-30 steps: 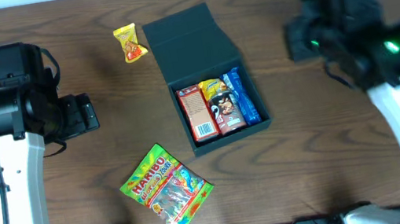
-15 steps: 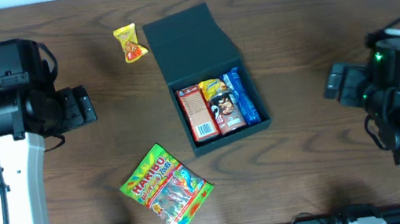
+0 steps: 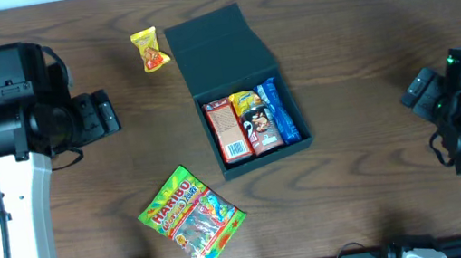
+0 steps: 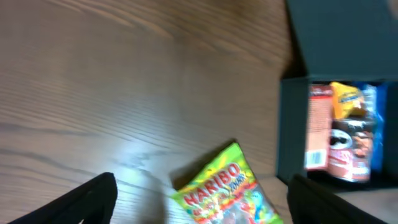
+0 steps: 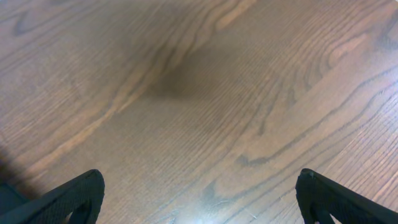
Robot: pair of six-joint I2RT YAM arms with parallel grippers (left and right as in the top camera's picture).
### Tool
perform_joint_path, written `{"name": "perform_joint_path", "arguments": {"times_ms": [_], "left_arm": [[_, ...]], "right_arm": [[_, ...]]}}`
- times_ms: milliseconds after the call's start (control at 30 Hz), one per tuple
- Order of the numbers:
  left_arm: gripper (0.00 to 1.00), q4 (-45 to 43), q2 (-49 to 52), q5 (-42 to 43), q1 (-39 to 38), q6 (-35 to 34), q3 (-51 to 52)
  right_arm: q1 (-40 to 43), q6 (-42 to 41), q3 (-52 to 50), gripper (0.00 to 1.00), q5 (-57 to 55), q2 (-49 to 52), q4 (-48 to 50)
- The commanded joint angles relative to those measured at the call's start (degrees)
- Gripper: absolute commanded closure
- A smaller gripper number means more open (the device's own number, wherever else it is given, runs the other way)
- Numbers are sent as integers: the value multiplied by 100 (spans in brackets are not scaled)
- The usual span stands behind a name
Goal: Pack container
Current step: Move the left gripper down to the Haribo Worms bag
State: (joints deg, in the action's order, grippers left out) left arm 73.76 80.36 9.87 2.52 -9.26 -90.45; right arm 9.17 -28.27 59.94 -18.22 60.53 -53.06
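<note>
Two arms are up, one at each side of the table (image 3: 341, 12). L gripper (image 3: 110, 117) hangs over the wood at far left, pointing twd the middle. Its fingers (image 4: 93, 199) are spread wide w/ nothing btwn them.

Next over, a small yellow candy (image 3: 149, 50) lies near the far edge, just left of the lid (image 3: 218, 47). Haribo bag (image 3: 192, 217) lies flat nearer me, apart from the box, off its front-left corner.

Container (image 3: 267, 157) sits about mid-table, dark green, turned a bit off square. The lid is thrown back flat on the far side. I see three packs side by side inside: red carton (image 3: 228, 129) on the left, a dark pack w/ yellow top (image 3: 257, 123) in the middle, and a blue pack (image 3: 281, 112) on the right.

R gripper (image 3: 415, 92) is at far right, well apart from the box. Its wrist cam shows only wood grain, both tips at the frame corners, so it's wide apart and empty.
</note>
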Motion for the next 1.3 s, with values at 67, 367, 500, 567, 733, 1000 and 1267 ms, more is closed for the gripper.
{"name": "perform_joint_path", "arguments": {"times_ms": [67,367,500,567,733,1000,1267], "left_arm": [[5,326,17,459,-111,-876,-13],[5,870,103,-422,-1801,-3716,282],[5,334,98,-420,-2658,-4594,876],[5,68,98,-402,-2911,-5040,1274],[5,-46,81,-457,-3003,-5799,2256],[5,-1578,-387,-459,-3316,-5772,4070],[5,-2500,-778,20,-3484,-6041,5394]], "right_arm": [[61,-127,-22,1,-125,133,-9],[61,-127,-22,1,-125,151,-9],[61,-127,-22,1,-125,151,-9],[61,-127,-22,1,-125,151,-9],[61,-127,-22,1,-125,151,-9],[61,-127,-22,1,-125,151,-9],[61,-127,-22,1,-125,151,-9]]}}
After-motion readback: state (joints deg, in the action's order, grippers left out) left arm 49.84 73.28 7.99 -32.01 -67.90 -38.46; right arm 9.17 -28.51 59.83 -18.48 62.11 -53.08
